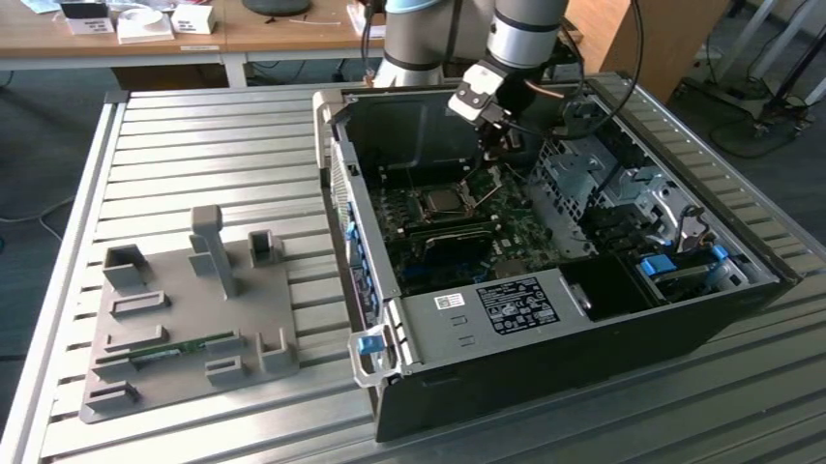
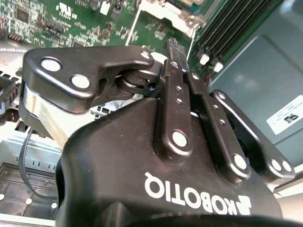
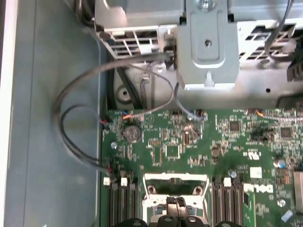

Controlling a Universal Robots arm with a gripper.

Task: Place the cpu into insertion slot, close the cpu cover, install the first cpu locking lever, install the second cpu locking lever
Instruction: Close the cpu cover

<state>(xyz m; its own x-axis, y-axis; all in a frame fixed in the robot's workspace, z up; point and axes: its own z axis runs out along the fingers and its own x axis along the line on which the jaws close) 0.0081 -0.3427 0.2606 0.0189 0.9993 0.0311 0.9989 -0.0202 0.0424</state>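
Before a wooden desk (image 1: 278, 37), fingers (image 2: 176, 94) hang over the slatted table (image 1: 207, 164).

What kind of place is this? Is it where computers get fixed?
Probably a robot lab or workshop. A robot arm reaches into an open computer case that stands on a ridged metal table. Behind it are wooden desks with small boxes on them.

Robotics lab or workshop. Ribbed metal surface (image 1: 193, 126) carries an opened computer case (image 1: 581, 358) and, at the exterior view's left, a grey fixture tray (image 1: 193, 329). Robot arm (image 1: 523, 34) at far side; wooden desk (image 1: 155, 43) beyond.
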